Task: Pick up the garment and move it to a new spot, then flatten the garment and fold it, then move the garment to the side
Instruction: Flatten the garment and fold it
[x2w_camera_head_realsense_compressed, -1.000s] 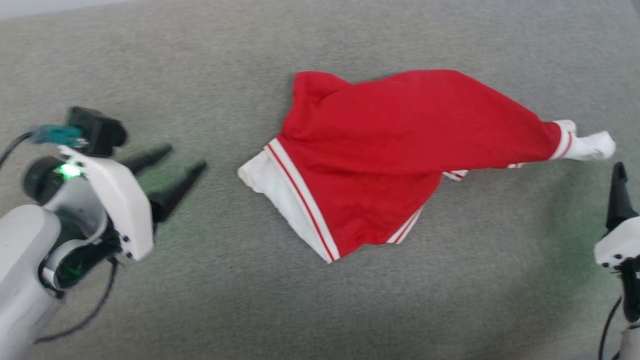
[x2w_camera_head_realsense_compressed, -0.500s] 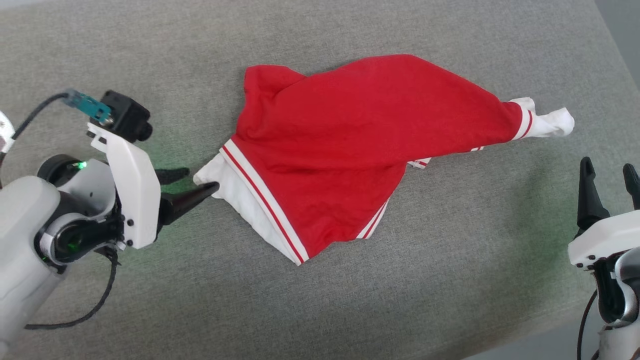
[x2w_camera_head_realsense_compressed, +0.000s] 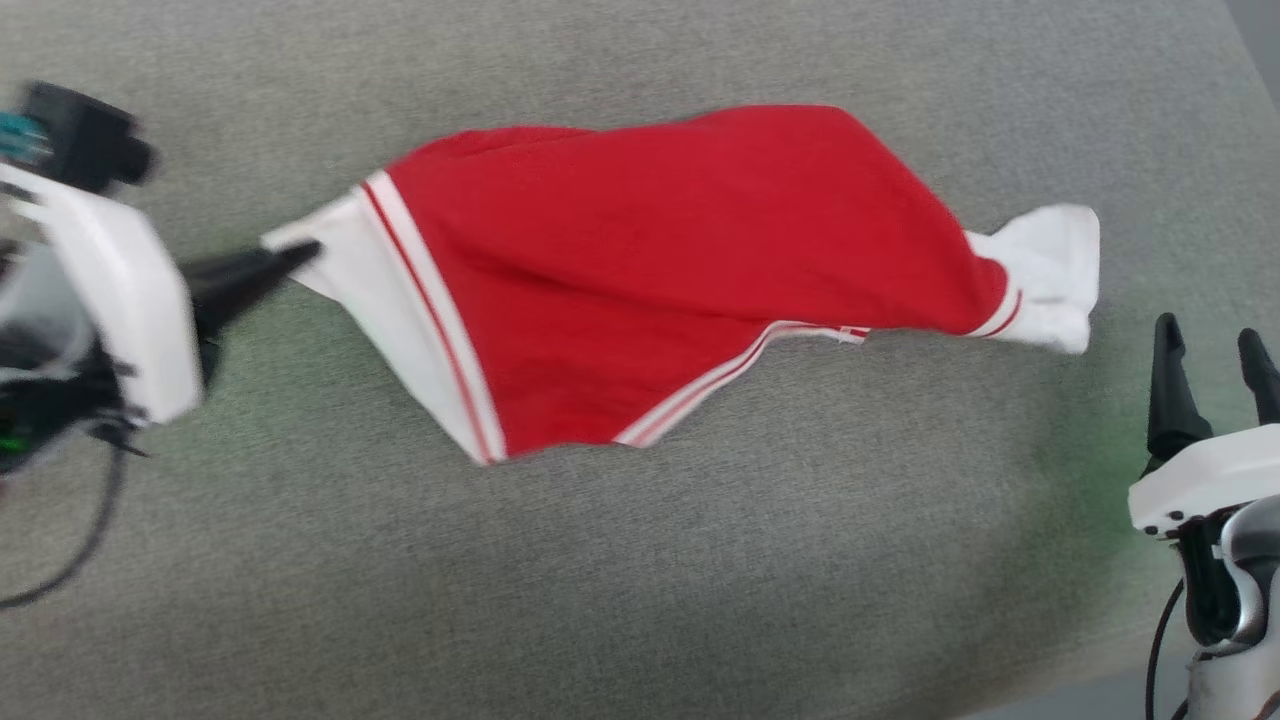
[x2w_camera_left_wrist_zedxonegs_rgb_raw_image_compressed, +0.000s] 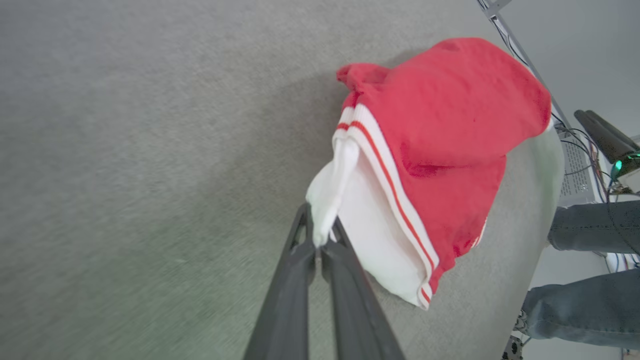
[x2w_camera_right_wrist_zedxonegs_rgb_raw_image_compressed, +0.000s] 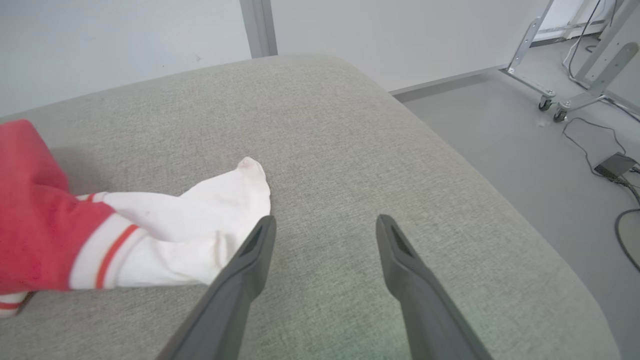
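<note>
Nearest the robot, at the lower right of the head view, the right end effector (x2w_camera_head_realsense_compressed: 1208, 335) has its two long dark fingers (x2w_camera_right_wrist_zedxonegs_rgb_raw_image_compressed: 230, 295) spread wide apart. It holds nothing and sits just above a grey woven surface (x2w_camera_head_realsense_compressed: 640, 600). In the right wrist view one fingertip lies close beside the loose sleeve (x2w_camera_right_wrist_zedxonegs_rgb_raw_image_compressed: 200, 225), which is white and crumpled. At the left, the left end effector (x2w_camera_head_realsense_compressed: 295, 252) has its fingers pressed together, clamped on the edge of the held sleeve (x2w_camera_left_wrist_zedxonegs_rgb_raw_image_compressed: 370, 225). That sleeve is also white and bunches into a narrow fold between the tips. The garment (x2w_camera_head_realsense_compressed: 680, 280), a soft red jersey shirt with red-and-white striped trim, lies across the middle of the surface. It is stretched into a long, wrinkled, tapering shape running from left to right. The surface is padded, with a rounded corner and a fine textile weave. Beyond its edge, the left wrist view shows a person's legs (x2w_camera_left_wrist_zedxonegs_rgb_raw_image_compressed: 590, 230) in blue jeans. The right wrist view shows a smooth grey floor (x2w_camera_right_wrist_zedxonegs_rgb_raw_image_compressed: 500, 115), a wheeled metal frame (x2w_camera_right_wrist_zedxonegs_rgb_raw_image_compressed: 600, 76) and a dark adapter box (x2w_camera_right_wrist_zedxonegs_rgb_raw_image_compressed: 615, 164) on a cable.
</note>
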